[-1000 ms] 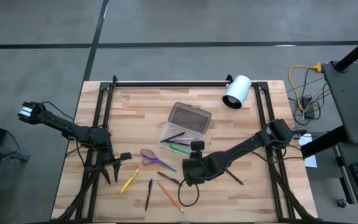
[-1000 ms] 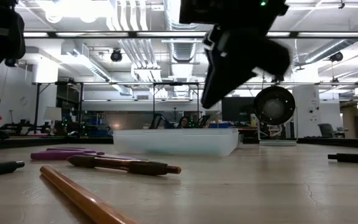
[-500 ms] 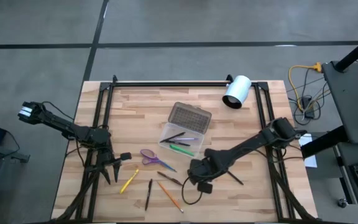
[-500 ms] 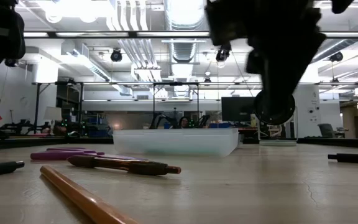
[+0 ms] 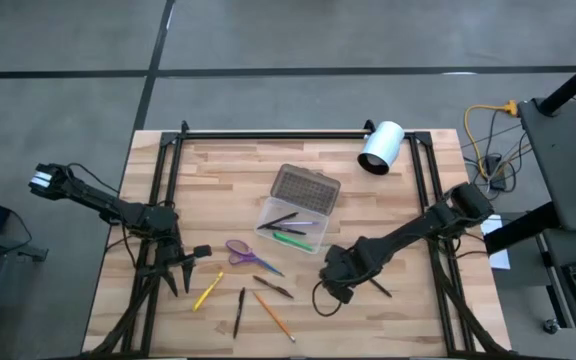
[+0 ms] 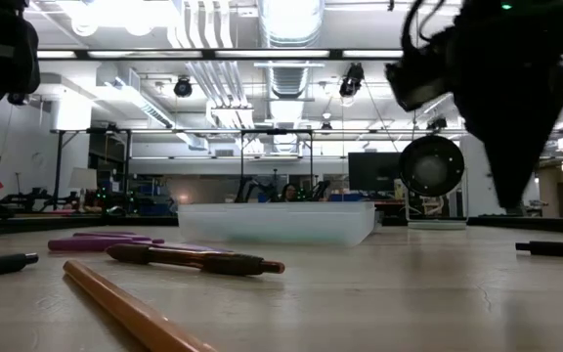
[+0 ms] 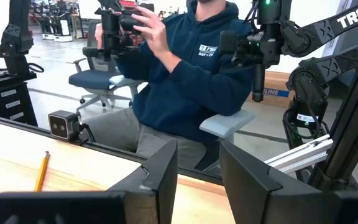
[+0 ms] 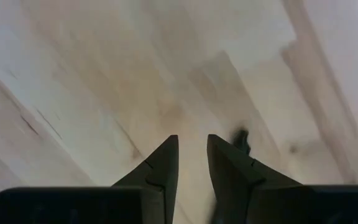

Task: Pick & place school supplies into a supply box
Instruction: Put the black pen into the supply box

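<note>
Both arms are dark, near black, built of slim tube sections linked by chunkier rounded joints. The left arm (image 5: pixel 108 207) carries a small pale block at its outer end. The right arm (image 5: pixel 408 236) has a thick bulge at its elbow, and a thin black cable loops out below its wrist. The right gripper (image 8: pixel 191 163) has two matte black fingers (image 8: pixel 161 167), wedge-shaped and tapering to points. The left gripper (image 7: pixel 197 171) has similar fingers (image 7: pixel 160 175), dark with grey bevelled edges.
</note>
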{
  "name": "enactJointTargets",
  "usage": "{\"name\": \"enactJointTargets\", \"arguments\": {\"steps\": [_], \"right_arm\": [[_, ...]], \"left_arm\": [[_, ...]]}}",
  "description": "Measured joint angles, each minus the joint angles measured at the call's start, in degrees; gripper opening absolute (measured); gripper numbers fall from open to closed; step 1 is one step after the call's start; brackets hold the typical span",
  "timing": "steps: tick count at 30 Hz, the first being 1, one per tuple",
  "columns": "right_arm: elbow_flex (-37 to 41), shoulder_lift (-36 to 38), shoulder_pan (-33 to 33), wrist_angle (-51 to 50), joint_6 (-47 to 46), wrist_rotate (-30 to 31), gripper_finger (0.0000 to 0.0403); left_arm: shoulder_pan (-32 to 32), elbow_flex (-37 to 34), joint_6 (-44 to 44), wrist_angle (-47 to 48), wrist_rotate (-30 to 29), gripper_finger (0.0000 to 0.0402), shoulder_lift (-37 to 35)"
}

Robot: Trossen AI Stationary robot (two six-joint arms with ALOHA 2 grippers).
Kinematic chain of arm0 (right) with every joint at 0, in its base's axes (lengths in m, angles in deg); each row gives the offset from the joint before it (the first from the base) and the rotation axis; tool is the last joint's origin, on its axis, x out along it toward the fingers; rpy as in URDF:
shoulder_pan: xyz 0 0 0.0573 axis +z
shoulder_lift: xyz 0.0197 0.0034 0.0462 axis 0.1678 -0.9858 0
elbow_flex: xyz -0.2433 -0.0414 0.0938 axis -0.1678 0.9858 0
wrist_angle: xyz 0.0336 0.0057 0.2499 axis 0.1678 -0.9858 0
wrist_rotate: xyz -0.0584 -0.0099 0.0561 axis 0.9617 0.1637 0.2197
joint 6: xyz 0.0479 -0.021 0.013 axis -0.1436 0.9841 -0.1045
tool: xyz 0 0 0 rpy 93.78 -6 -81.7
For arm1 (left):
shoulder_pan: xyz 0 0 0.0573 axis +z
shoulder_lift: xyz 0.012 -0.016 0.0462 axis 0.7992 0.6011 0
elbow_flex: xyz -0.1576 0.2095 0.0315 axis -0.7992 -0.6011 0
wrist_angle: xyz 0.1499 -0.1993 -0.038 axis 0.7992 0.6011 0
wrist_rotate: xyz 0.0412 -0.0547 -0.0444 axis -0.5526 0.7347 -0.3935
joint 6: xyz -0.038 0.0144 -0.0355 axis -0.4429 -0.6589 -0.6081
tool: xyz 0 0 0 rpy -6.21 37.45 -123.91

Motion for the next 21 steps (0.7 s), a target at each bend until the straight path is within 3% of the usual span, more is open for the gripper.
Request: {"name": "enactJointTargets", "arguments": {"steps": [6,21], "right_arm": [[6.13,2.77,1.28,3.14,-4.39,-3.73,0.0069],[11.78,6.0,3.49,5.12,-8.6,-4.01,0.0068]], "left_arm": [[0.0,-0.02,0.01,0.0,0.0,0.0105,0.01],[0.01,-0.02,0.01,0.0,0.0,0.0105,0.01]]}}
